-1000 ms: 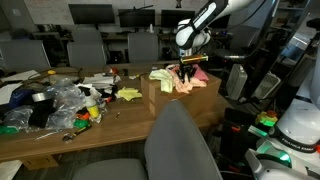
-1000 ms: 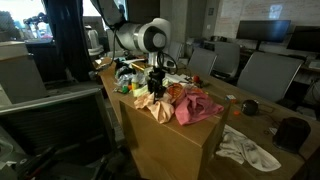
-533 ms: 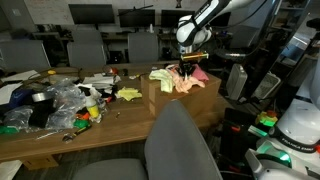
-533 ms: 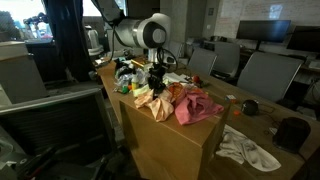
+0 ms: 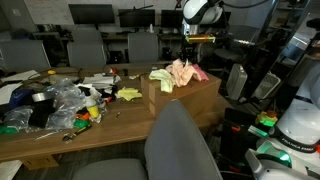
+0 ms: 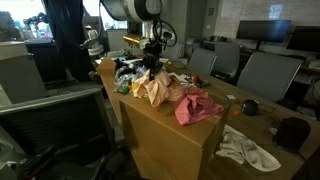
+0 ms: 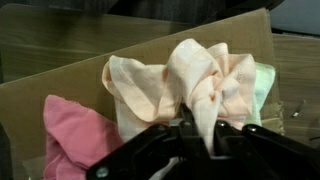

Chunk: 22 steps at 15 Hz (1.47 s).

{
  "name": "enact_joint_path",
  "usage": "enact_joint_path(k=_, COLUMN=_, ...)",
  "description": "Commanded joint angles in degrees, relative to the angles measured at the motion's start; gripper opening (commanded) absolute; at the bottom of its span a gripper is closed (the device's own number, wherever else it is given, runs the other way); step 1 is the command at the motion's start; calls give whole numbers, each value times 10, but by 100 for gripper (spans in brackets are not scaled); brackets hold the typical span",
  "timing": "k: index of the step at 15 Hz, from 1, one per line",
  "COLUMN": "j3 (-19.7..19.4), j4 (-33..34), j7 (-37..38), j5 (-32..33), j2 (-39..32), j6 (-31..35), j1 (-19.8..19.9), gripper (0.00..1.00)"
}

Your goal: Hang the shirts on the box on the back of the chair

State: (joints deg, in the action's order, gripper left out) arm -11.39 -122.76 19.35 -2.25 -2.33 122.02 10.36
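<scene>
While the gripper (image 7: 193,138) clamps 1 peach shirt (image 7: 195,80) above the box (image 6: 160,135), 1 pink shirt (image 6: 198,107) lies on it.

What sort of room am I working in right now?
Most likely an office or computer lab: dark monitors line the back, office chairs stand around, and a long wooden table is piled with clutter near the gripper holding a peach shirt.

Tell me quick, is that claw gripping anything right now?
Gripper: closed on the peach shirt, which hangs above the box.
</scene>
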Motion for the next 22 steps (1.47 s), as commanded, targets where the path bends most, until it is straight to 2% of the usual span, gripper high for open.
enact_joint_path(k=1, j3=12, j4=-27, j7=-39, j5=-2, j2=94, j6=-58, j1=-8, gripper=4)
enact_joint_path(k=10, j3=56, j4=-27, j7=-206, j5=0, j2=239, j6=-277, j1=-53, gripper=4)
enact_joint_path(k=17, j3=110, j4=-32, j7=-283, j5=21, j2=310, j6=-380, j1=-113, gripper=4)
enact_joint_path(k=22, j3=139, j4=-32, j7=-333, j5=23, j2=325, j6=-421, j1=-162, gripper=4)
